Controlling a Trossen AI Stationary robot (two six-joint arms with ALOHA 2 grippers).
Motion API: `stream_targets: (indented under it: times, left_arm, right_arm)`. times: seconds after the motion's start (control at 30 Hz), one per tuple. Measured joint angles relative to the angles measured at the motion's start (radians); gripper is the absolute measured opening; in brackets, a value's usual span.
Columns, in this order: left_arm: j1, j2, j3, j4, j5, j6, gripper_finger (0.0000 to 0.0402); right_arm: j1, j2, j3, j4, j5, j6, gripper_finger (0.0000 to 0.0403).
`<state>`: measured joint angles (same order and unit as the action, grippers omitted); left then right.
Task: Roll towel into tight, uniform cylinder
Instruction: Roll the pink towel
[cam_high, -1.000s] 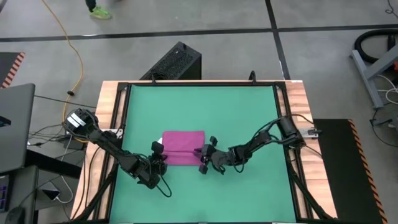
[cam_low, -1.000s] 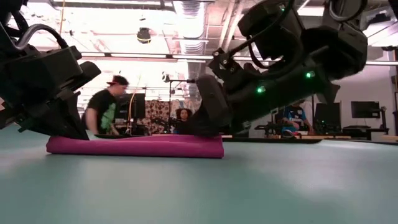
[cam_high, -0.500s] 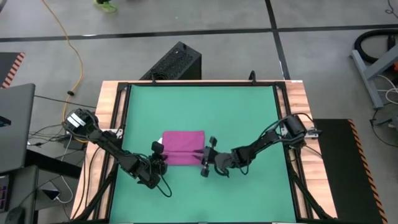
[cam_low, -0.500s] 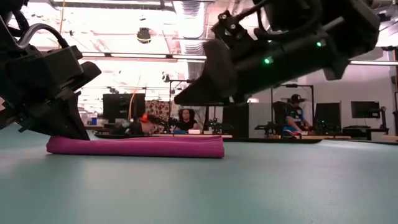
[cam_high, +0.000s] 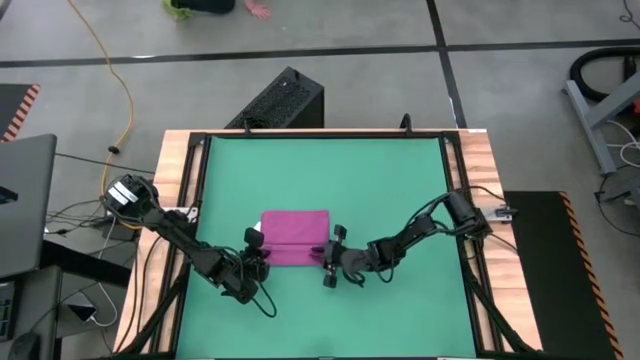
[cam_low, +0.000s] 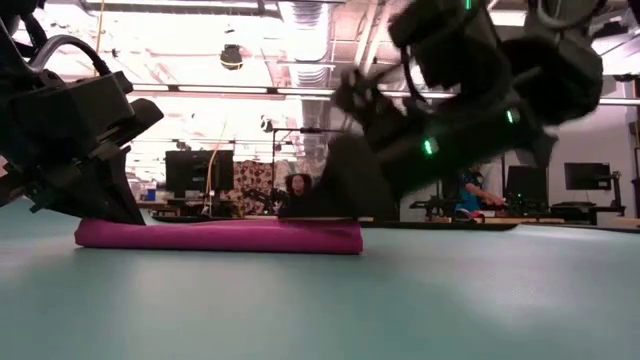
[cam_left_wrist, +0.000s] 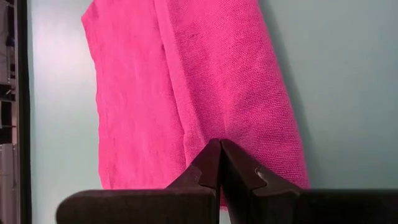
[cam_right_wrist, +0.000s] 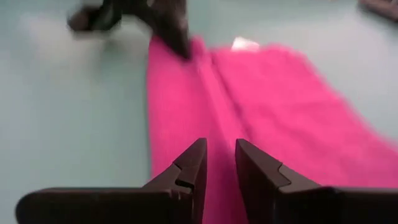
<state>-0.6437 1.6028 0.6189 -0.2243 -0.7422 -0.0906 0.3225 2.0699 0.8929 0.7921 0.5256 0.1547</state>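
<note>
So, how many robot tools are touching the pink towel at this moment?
2. The left tool is shut, pressing the towel at its near-left corner; the right tool is at the near-right corner with a small gap between its fingers.

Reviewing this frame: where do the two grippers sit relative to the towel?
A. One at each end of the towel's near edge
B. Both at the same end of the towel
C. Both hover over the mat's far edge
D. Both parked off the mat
A: in the high view the left gripper meets the towel at one end of its near edge, the right gripper at the other.
</note>
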Motion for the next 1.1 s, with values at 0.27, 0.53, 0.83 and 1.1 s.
stream_targets:
  times: [0.27,0.53,0.83,1.1]
  left_arm:
    - [-0.016,-0.021,0.051,-0.008,-0.047,-0.001,0.0000]
    - [-0.147,-0.235,0.038,-0.071,-0.356,-0.267,0.0000]
    - [-0.151,-0.313,-0.404,0.650,-0.222,-0.365,0.0000]
    - [-0.103,-0.198,-0.423,0.715,-0.105,-0.396,0.0000]
  right_arm:
    - [-0.013,0.075,0.007,0.028,0.000,0.117,0.0106]
    - [-0.015,0.075,0.006,0.001,-0.001,0.143,0.0106]
    - [-0.016,0.075,0.006,0.005,-0.003,0.129,0.0106]
    - [-0.017,0.076,0.005,0.005,-0.004,0.128,0.0106]
